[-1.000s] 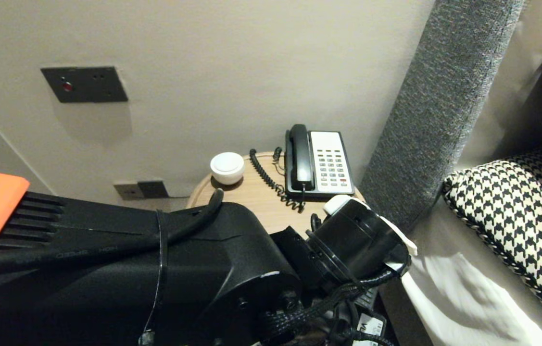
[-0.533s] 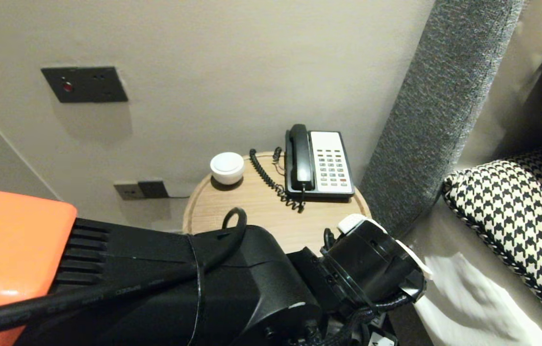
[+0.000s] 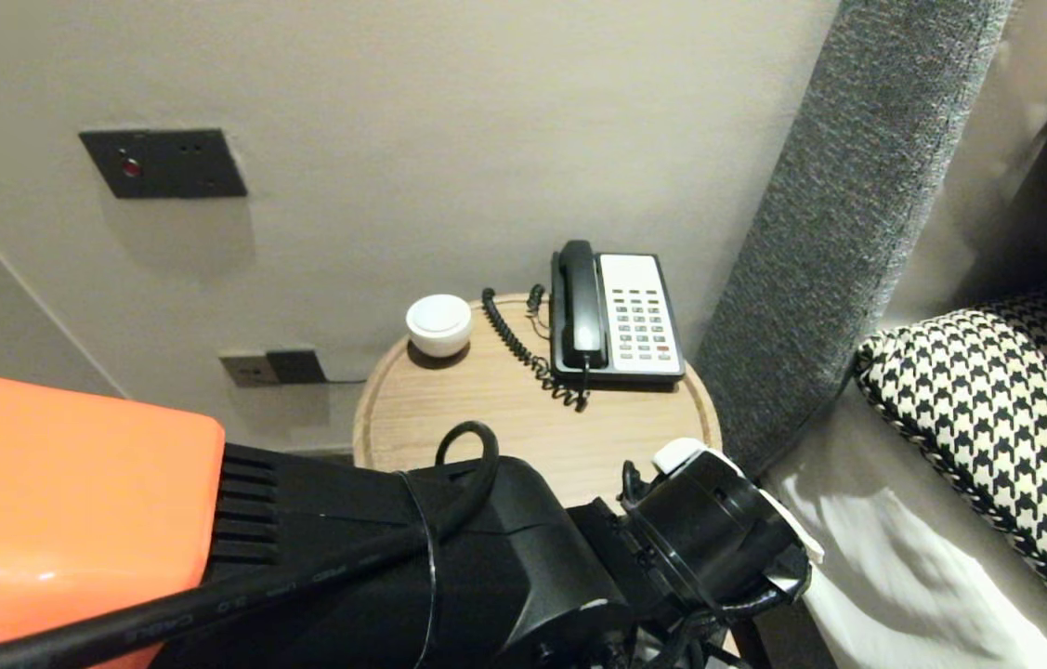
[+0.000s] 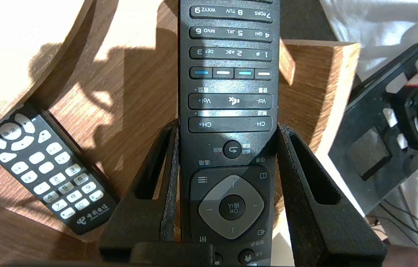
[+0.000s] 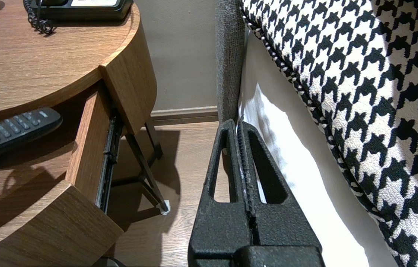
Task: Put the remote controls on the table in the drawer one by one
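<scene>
Fingers (image 4: 298, 174) of the left gripper (image 4: 228, 128) are clamped on either long edge of a black remote (image 4: 229, 89), buttons facing my wrist camera and the keypad end pointing away from the wrist; the grip sits about level with its channel and back keys. I have it over the open drawer (image 4: 316, 74) of the round bedside table (image 3: 495, 400), with its shadow falling on the drawer's wooden floor. A second remote (image 4: 42, 167), smaller, with white keys, lies flat in the same drawer, well off to one side of the held one and partly tucked under the table's round top; the two are apart.

From the head view the left arm (image 3: 449, 557) fills the lower part of the picture and hides the drawer; on the table top beyond it stand a desk telephone (image 3: 616, 316) with a coiled cord and, beside that, a small round white dish (image 3: 438, 324).

Right gripper (image 5: 237, 128) is pressed fully closed on nothing; it hangs parked low beside the white bed sheet (image 5: 286, 155), near the grey headboard (image 3: 839, 214), with a houndstooth pillow (image 5: 342, 74) beside it.
</scene>
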